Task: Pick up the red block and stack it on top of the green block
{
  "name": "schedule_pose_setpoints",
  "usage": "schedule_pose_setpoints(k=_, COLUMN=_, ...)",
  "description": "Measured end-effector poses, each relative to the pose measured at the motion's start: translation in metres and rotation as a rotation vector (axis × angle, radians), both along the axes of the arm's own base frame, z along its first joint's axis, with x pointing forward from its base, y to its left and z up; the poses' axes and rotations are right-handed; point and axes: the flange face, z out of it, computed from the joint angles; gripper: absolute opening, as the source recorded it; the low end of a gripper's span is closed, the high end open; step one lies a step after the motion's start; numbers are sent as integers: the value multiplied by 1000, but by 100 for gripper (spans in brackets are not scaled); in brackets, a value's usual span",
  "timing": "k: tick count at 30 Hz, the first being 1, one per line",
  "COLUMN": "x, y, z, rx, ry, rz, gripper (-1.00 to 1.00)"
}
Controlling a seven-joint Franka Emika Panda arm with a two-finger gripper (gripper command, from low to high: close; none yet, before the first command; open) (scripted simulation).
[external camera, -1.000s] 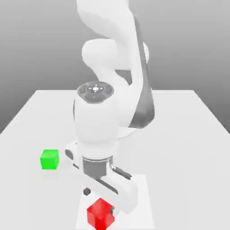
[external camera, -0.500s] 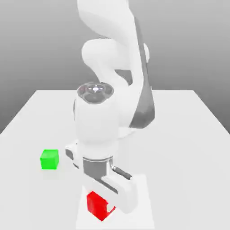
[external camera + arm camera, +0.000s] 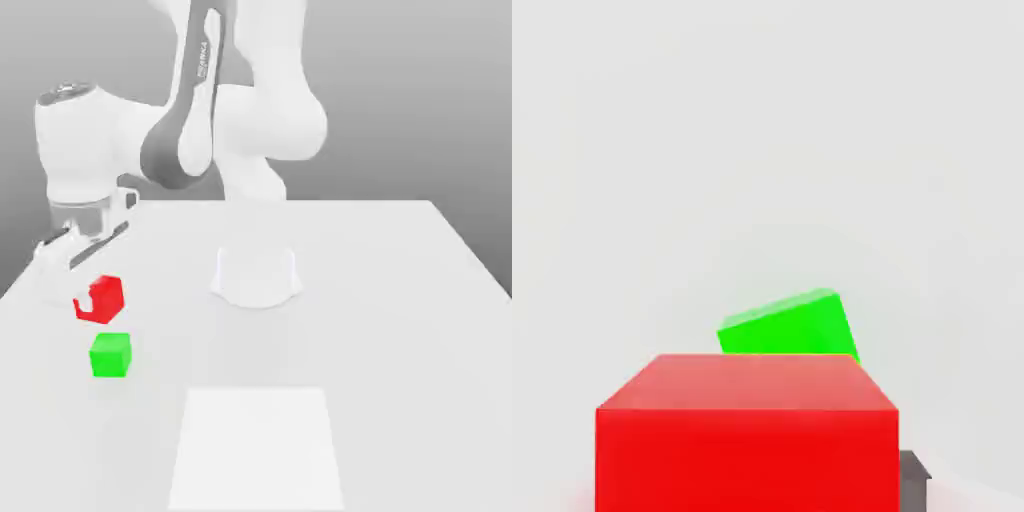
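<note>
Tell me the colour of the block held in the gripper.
Bright red; the red block shows best in the hand view.

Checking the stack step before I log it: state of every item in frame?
Small glossy red cube: held in the gripper, lifted off the table, above the green cube, not touching it.
Small green cube: resting on the white table, nothing on top.
Two-finger gripper: shut on the red cube.
</note>
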Motion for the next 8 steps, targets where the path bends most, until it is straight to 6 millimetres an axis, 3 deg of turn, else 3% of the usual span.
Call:
schedule_pose_setpoints(k=4, x=-1, y=1, z=-33, rx=1, ry=-1, rz=-3, gripper=-100)
schedule_pose_setpoints(k=5, x=-2, y=1, z=-40, rx=1, ry=-1, rz=-6, gripper=100)
schedule_pose_setpoints(k=8, x=-1, y=3, z=-40, rx=1, ry=-1, rz=1, gripper=100)
